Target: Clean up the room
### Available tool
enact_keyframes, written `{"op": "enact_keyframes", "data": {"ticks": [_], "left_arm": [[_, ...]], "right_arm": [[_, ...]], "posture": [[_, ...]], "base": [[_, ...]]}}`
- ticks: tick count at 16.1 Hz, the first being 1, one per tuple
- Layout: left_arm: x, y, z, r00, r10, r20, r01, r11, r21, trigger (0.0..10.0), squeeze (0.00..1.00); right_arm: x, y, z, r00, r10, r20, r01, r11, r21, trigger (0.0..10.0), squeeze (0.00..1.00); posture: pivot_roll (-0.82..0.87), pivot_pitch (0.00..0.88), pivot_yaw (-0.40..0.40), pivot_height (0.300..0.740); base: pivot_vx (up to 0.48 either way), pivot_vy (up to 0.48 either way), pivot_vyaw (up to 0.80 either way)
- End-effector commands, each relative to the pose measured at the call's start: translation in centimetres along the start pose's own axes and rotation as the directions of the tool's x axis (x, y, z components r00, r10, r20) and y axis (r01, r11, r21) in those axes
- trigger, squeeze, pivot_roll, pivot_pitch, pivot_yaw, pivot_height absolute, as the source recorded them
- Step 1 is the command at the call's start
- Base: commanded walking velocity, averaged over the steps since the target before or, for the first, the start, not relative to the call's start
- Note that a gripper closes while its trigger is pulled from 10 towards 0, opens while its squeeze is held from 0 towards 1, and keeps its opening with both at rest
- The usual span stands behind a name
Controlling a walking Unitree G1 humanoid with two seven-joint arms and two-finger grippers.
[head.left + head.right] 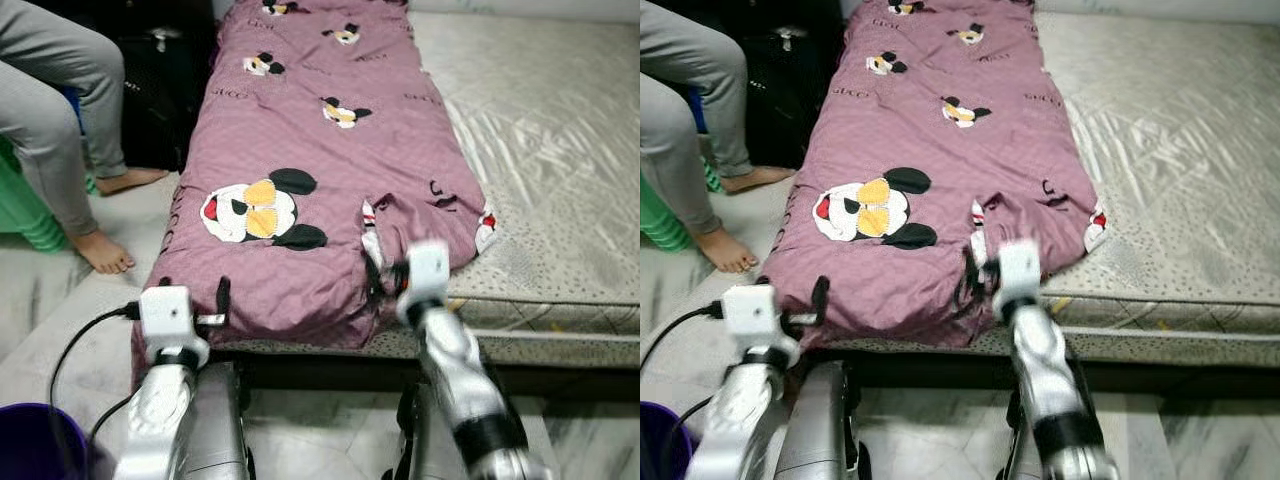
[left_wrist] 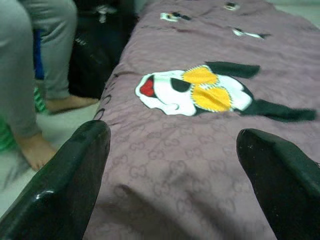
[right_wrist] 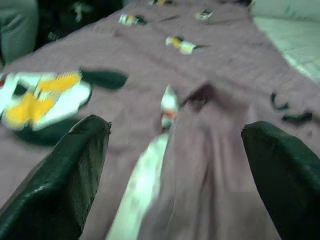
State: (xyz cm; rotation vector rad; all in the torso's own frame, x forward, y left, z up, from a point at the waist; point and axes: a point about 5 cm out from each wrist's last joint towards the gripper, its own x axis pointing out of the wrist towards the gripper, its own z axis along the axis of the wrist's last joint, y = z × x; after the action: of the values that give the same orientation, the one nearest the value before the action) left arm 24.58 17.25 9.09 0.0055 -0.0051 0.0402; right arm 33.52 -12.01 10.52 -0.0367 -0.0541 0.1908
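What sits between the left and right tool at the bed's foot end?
Just purple blanket between left tool and right tool, seen in the left eye view.

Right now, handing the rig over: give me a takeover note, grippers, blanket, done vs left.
Left gripper: open, at the near left edge of the purple blanket, holding nothing.
Right gripper: open, at the bunched fold near the blanket's near right corner, holding nothing.
Blanket lies lengthwise along the left side of the mattress, near end draped over the edge, right corner rumpled.
A person sits to the left, feet on the floor.
Done: both grippers lined up at the near edge.
Left: probably grasp and smooth or fold the blanket.
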Motion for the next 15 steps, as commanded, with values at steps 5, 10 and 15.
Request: {"op": "enact_keyframes", "data": {"ticks": [5, 10, 15], "left_arm": [[-4.5, 2.8, 0.2, 0.995, 0.069, -0.078, -0.067, 0.997, 0.030, 10.0, 0.00], [-5.7, 2.5, 1.5, 0.994, 0.059, -0.093, -0.056, 0.998, 0.036, 10.0, 0.00], [-5.5, 2.0, 1.7, 0.993, 0.048, -0.111, -0.046, 0.999, 0.022, 10.0, 0.00]], "right_arm": [[2.9, 1.5, 1.2, 0.999, -0.031, -0.027, 0.032, 0.997, 0.066, 10.0, 0.00], [4.8, 1.7, 2.6, 0.996, -0.086, -0.036, 0.087, 0.996, 0.019, 10.0, 0.00], [5.4, -1.1, 2.8, 0.965, -0.241, -0.107, 0.225, 0.964, -0.139, 3.9, 0.00]], "posture": [[0.18, 0.226, -0.007, 0.522], [0.21, 0.278, -0.002, 0.522], [0.20, 0.292, -0.010, 0.522]], "base": [[0.000, 0.000, 0.00], [0.000, 0.000, 0.00], [0.000, 0.000, 0.00]]}}
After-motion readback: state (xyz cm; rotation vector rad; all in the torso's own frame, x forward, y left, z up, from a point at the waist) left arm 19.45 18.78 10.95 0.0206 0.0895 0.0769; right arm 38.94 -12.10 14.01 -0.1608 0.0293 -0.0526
